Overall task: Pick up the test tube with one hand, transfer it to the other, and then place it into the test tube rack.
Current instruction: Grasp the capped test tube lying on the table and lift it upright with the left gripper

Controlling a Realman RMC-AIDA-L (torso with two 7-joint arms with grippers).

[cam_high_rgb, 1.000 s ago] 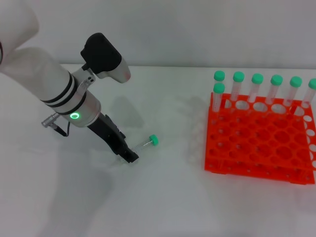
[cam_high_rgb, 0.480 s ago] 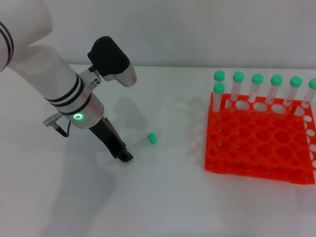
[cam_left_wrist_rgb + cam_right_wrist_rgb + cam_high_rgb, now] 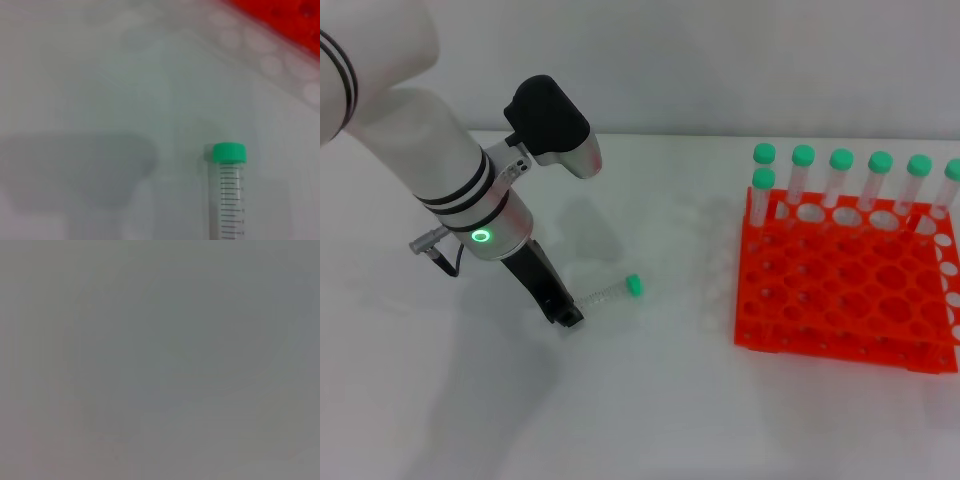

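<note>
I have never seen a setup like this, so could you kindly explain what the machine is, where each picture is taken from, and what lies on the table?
It is a two-armed robot. The wide picture comes from its head camera, looking down at a white table. The left gripper is low over the table at the clear end of a test tube that lies flat, green cap pointing toward the test tube rack, which already holds seven capped tubes. The close-up comes from the left wrist camera and shows the same tube. The right wrist picture is blank grey; that arm is out of sight.
</note>
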